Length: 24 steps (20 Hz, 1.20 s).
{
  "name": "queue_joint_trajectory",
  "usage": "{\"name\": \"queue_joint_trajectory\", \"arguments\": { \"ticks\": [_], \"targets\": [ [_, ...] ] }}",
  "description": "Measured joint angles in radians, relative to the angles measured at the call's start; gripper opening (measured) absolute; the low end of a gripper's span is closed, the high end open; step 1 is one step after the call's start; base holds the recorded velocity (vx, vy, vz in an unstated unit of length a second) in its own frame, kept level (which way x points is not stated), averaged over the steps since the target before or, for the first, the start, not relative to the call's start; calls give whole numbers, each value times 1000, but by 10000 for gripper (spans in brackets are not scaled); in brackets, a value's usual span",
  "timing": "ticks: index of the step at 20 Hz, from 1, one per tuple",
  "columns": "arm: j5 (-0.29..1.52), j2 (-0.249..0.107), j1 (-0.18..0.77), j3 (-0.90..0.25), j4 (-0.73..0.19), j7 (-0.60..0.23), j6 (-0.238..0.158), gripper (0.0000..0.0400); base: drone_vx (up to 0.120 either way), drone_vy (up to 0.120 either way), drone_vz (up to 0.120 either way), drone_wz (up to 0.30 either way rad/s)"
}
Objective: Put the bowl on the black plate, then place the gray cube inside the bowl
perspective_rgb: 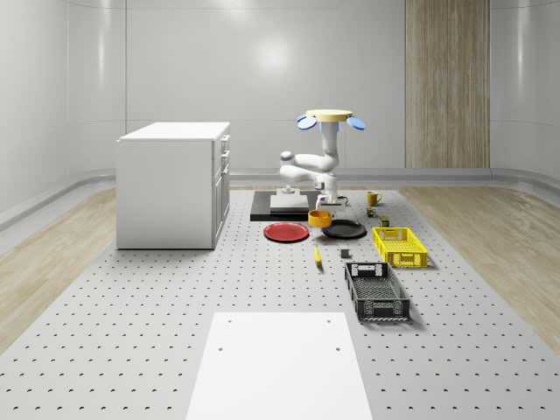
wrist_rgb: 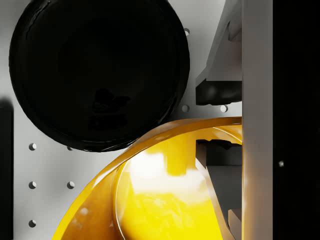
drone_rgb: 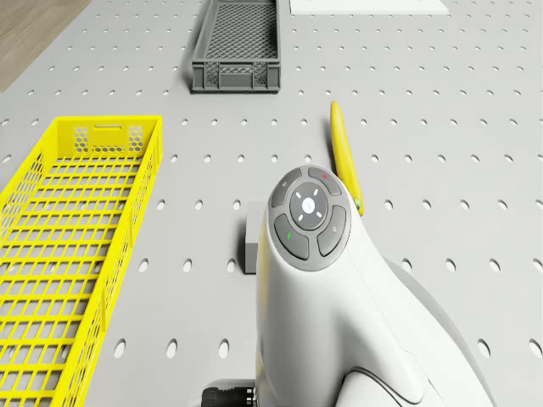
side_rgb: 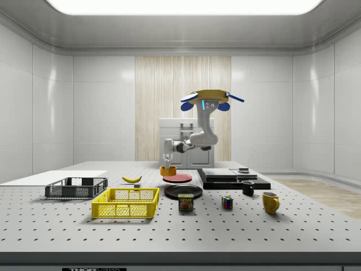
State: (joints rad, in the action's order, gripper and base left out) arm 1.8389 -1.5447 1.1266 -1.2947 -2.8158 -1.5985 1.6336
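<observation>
One glossy orange bowl (wrist_rgb: pixel 150 195) was gripped at its rim by the pincer (wrist_rgb: pixel 217 122) and held just beside, not yet over, the round black plate (wrist_rgb: pixel 97 70), while the arm (perspective_rgb: pixel 330 117) was seen reaching out above the perforated desk (perspective_rgb: pixel 157 297).

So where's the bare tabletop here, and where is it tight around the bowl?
Open table lies between the white cabinet and the red plate, and between the white sheet and the black crate. It is crowded where the gripper pinches the bowl rim: red plate, black plate, banana and yellow crate cluster there.
</observation>
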Motion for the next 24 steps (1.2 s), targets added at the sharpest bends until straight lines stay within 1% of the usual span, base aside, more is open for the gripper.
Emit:
{"name": "queue_joint_trajectory", "arguments": {
  "ticks": [20, 24],
  "targets": [
    [-3, -7, 2, -1, 0, -2, 7, 100, -120, 120, 0, 0],
    [-3, -8, 2, -1, 0, -2, 8, 100, 0, 120, 0, 0]
  ]
}}
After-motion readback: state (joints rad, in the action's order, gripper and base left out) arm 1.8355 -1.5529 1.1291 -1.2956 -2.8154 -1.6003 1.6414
